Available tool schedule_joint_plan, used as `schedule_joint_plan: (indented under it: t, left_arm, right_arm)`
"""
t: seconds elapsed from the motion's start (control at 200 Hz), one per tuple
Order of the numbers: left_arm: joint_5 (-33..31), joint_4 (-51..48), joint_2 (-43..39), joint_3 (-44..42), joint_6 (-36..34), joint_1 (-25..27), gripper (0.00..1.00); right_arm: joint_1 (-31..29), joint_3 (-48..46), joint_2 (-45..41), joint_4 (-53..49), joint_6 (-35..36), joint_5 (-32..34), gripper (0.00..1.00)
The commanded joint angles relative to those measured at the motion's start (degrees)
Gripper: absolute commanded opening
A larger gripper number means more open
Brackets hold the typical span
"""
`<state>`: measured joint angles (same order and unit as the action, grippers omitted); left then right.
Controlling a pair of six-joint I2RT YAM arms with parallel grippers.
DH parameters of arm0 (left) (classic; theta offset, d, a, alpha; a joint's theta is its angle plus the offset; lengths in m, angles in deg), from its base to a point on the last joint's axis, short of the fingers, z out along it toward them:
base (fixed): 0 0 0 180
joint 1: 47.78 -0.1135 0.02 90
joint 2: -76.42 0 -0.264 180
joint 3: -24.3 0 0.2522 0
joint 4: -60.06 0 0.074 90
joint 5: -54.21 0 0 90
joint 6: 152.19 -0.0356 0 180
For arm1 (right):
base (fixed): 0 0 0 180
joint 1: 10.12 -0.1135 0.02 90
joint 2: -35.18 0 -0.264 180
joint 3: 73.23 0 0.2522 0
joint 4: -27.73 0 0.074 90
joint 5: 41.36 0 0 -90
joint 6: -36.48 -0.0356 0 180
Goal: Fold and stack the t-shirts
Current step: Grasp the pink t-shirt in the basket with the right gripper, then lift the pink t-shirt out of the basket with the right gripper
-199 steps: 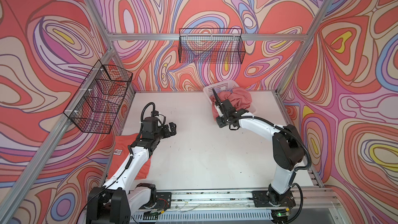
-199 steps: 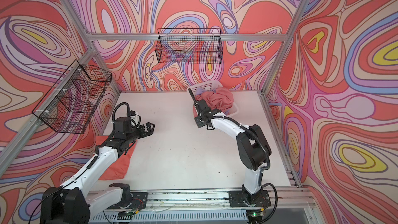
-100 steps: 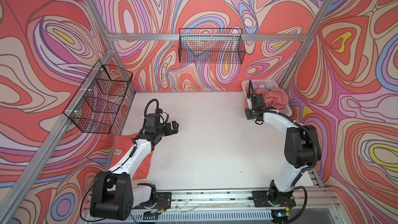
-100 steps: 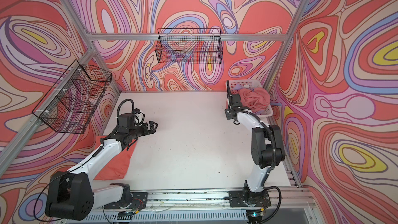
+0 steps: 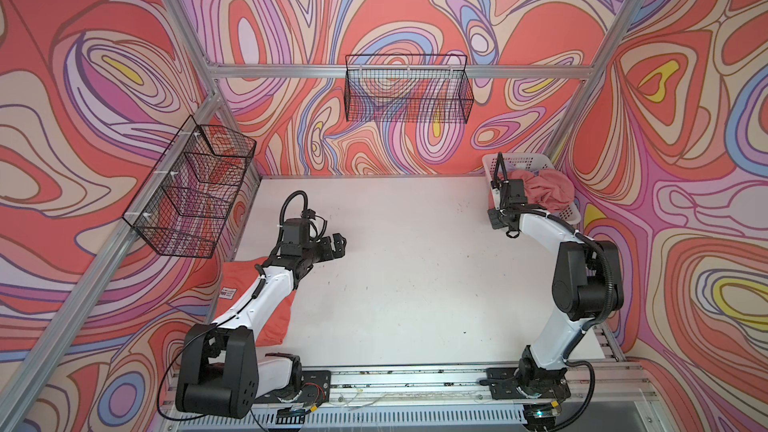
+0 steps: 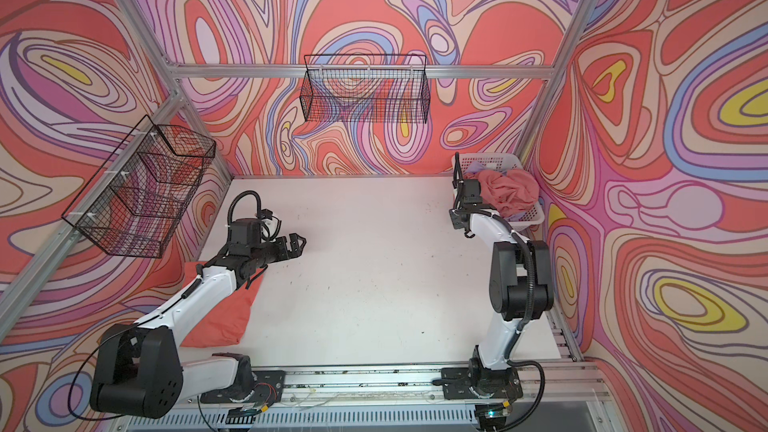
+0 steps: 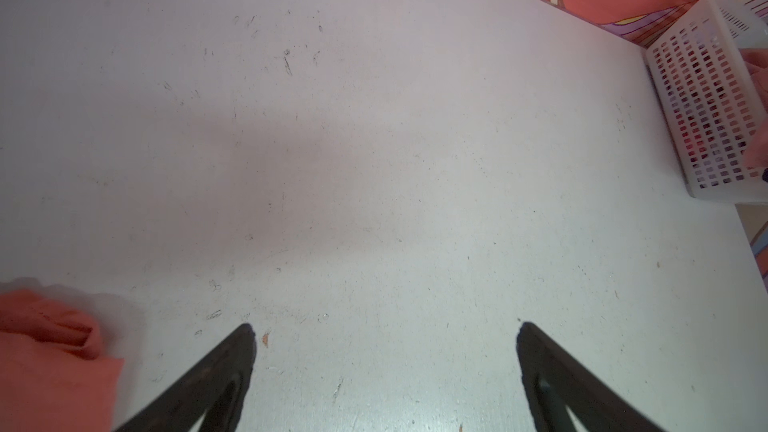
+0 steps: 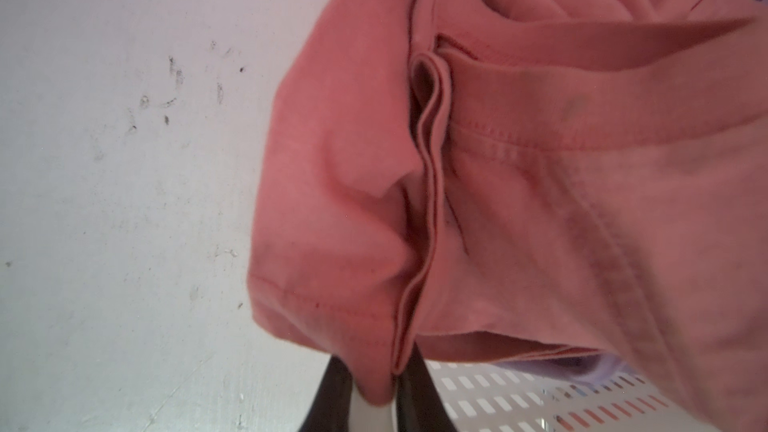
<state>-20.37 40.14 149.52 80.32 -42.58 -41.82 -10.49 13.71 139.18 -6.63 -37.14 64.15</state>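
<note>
White worktop is freed mid-frame for folding: the slatted basket has slid to upper right, right claw clamped on the salmon-pink t-shirt, left claw spread apart.

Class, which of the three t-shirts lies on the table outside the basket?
The orange-coral t-shirt with the white label, lying flat at the left of both top views; the salmon-pink t-shirt and lavender t-shirt are in the white basket.

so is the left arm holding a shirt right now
No, the left fingers stand wide apart over the white table, and the orange shirt lies apart from them.
</note>
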Motion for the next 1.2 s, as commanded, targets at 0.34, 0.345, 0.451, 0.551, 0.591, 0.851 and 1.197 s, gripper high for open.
schedule_joint_plan:
  t: [0.34,0.345,0.451,0.551,0.591,0.851,1.197]
  left_arm:
    - [0.32,0.61,-0.23,0.54,-0.64,0.2,1.0]
    - [0.31,0.61,-0.28,0.54,-0.63,0.2,1.0]
    - [0.12,0.53,-0.89,0.28,-0.46,0.2,1.0]
    - [-0.27,0.53,-1.54,-0.07,-0.28,0.35,1.0]
    - [-0.3,0.45,-1.86,-0.07,-0.19,0.37,1.0]
    - [-0.82,0.7,-2.96,-0.34,0.42,1.08,1.0]
    - [-1.68,0.62,-2.57,0.37,0.37,1.16,1.0]
  right_arm:
    - [0.8,2.57,-4.03,-8.45,-5.06,-3.36,0.69]
    - [0.8,2.66,-4.36,-8.56,-5.23,-3.5,0.7]
    - [0.8,5.07,-6.63,-9.67,-8.22,-3.63,0.83]
    - [1.2,8.45,-6.27,-10.58,-11.29,0.01,0.94]
    - [1.85,10.12,-5.5,-11.22,-12.86,0.9,0.95]
    - [7.51,18.0,1.76,-8.7,-23.52,2.76,0.98]
    - [10.58,26.29,12.63,-11.07,-30.75,-5.18,0.53]
